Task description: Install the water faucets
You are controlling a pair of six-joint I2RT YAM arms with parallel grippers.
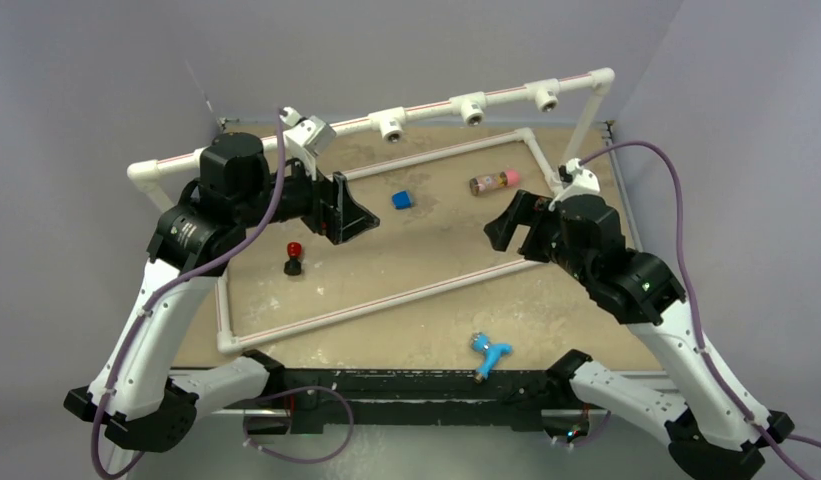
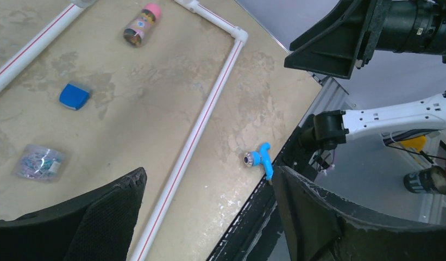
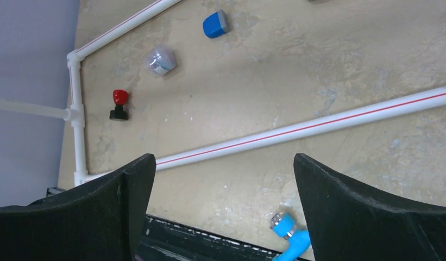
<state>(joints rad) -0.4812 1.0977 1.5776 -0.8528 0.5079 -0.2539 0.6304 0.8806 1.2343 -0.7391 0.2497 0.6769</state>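
One small light-blue plastic faucet (image 1: 491,355) lies by the near edge of the desk (image 1: 436,250), outside the white pipe frame (image 1: 386,300), long axis slanting to that edge, spout edgeward, and since the left end effector (image 2: 208,171) and right end effector (image 3: 220,160) both gape empty, grasping it looks like the next step.

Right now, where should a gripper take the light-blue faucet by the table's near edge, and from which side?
Probably from straight above, on the blue body of the faucet just behind its metal end: it lies flat on the table, so only its top is open, and the end stays bare. The open right gripper is nearest.
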